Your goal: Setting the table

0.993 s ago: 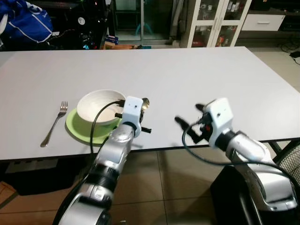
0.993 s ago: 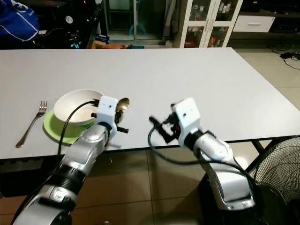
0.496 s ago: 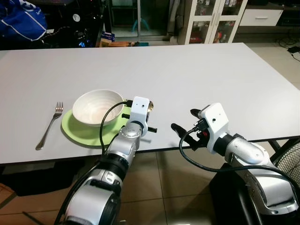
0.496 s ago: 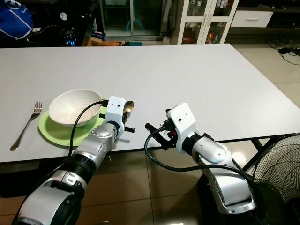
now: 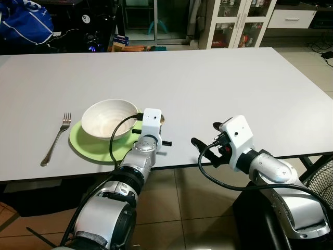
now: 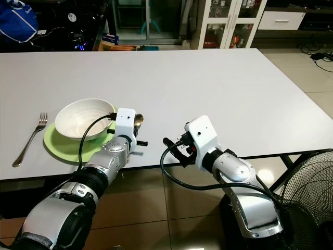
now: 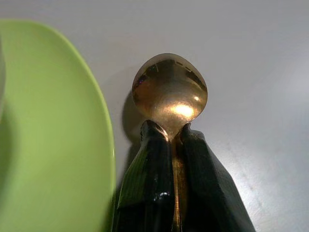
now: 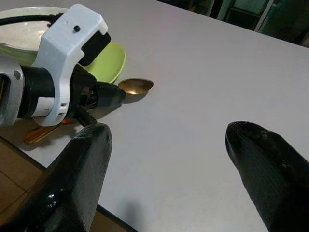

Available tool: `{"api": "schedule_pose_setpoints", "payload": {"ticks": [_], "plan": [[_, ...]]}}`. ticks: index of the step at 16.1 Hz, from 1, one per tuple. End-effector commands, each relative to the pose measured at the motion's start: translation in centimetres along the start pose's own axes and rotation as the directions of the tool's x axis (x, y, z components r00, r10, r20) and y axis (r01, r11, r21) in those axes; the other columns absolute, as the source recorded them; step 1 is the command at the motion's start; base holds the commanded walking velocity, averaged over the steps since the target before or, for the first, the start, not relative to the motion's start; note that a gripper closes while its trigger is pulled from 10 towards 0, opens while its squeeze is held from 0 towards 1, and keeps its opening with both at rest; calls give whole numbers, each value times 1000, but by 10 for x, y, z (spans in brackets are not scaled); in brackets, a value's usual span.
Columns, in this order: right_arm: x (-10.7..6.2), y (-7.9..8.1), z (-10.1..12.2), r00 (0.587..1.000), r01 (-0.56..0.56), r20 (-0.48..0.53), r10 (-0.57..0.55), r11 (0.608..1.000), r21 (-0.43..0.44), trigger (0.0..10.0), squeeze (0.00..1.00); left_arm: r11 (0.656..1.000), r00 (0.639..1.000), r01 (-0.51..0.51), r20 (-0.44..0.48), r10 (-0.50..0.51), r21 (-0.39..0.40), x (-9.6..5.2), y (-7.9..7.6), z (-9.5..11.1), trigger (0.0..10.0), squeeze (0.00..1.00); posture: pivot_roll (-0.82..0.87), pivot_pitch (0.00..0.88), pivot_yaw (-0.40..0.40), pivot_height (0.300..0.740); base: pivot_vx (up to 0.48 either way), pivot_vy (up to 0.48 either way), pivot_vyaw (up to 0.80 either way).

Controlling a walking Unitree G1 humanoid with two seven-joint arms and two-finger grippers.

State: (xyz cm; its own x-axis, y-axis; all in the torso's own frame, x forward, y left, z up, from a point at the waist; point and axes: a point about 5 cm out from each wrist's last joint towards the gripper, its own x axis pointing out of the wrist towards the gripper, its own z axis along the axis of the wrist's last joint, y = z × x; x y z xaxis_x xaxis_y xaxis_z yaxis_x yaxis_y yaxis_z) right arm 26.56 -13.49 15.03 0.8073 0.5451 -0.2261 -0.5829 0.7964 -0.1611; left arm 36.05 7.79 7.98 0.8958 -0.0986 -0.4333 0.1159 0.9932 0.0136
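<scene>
**Spoon held beside the plate**

A wide, smooth white worktop [image 5: 218, 83] carries a place setting near its left front edge. A round, flat, lime-green plate [image 5: 86, 146] lies there with a glossy white bowl [image 5: 108, 118] standing on it. A slim steel fork [image 5: 56, 137] lies flat on the worktop just left of the plate, tines pointing to the far side.

The left gripper [image 7: 169, 135] sits low over the worktop just right of the plate. Its jaws are pressed together on the neck of a polished gold-toned spoon [image 7: 170, 92]. The spoon's oval scoop sticks out past the black fingertips [image 7: 152, 145] toward the far side and lies just beside the plate's rim, casting a shadow on the worktop; whether it touches the surface cannot be told.

The right gripper [image 5: 205, 136] hangs at the near edge of the worktop, well right of the spoon. Its jaws are spread wide with nothing between them, the blunt black fingers [image 8: 87, 164] glossy and rounded.
</scene>
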Motion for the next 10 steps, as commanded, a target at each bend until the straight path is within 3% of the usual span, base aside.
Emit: {"api": "schedule_pose_setpoints", "payload": {"ticks": [1,4,5,6,7,9,10], "plan": [[-1,0,0,1000,7,-9,-7,1000,-2,10000,0,1000,1000,-2,24,2,3,1,-2,9,10000,0,-54,0,16,740,0,0,0],[0,0,1,1000,8,-8,-8,1000,-3,10000,0,1000,1000,8,15,-8,-7,2,-3,9,10000,0,-56,0,19,740,0,0,0],[0,1,0,1000,9,-8,-9,1000,-3,10000,0,1000,1000,-4,11,4,-8,2,-2,9,10000,98,-57,0,21,740,0,0,0],[0,1,0,1000,10,-8,-10,1000,-3,10000,0,1000,1000,-7,9,7,-9,2,-2,9,10000,98,-57,0,21,740,0,0,0],[0,1,0,1000,12,-8,-12,1000,-3,10000,0,1000,1000,-7,6,7,-12,2,-2,8,10000,482,-58,0,22,740,0,0,0],[1,1,0,1000,13,-8,-13,1000,-5,10000,0,1000,1000,4,6,-4,-19,3,-3,9,10000,506,-58,0,22,740,0,0,0],[1,1,1,1000,14,-7,-14,1000,-5,10000,0,1000,1000,15,7,-15,-24,3,-4,9,10000,627,-58,0,22,740,0,0,0]]}}
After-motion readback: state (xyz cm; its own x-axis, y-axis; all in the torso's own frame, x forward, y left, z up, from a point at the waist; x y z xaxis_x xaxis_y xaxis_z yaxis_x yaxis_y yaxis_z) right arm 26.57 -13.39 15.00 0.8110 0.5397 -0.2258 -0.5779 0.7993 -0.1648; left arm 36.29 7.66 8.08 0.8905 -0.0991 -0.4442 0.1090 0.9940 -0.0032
